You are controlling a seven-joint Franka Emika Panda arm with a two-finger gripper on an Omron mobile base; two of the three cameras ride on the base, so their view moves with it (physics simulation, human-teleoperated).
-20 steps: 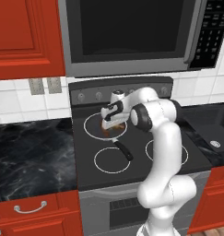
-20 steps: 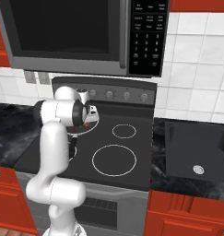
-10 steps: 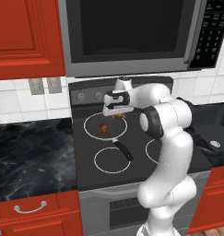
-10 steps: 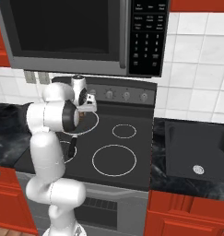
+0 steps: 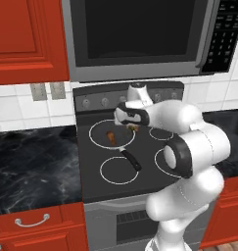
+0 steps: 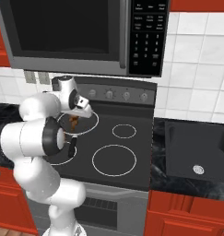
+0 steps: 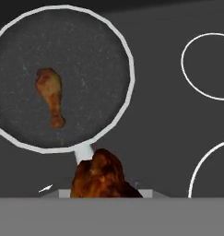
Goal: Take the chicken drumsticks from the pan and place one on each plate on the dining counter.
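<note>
Gripper [image 5: 132, 128] hangs above the stove, just beside the pan's right rim, and it is clamped narrowly on one drumstick [image 7: 102, 177]. From the hand camera the meat sits close under the lens, bulging up between the fingers, whose tips show on either side of it. The second drumstick [image 7: 51, 95] lies alone in the pan [image 7: 21, 27], left of its middle, thick end up in that view. The pan rests on the rear left burner of the stove [image 5: 96, 181], its black handle [image 5: 131, 159] pointing toward the front edge.

Neither plates nor dining counter show here, so I judge that a long carry lies ahead. The meat is rounded and probably slick, and the hold looks to be on one end, so a fast swing or a jolt from the driving base could let it twist and slip out onto the stove or the floor. A low sweep could also catch the pan's rim or handle and shove the pan, shifting the drumstick left inside.

The microwave [image 6: 62, 32] above has a keypad [image 6: 148, 37] with small white marks, too small to read. No brand name can be made out anywhere.
</note>
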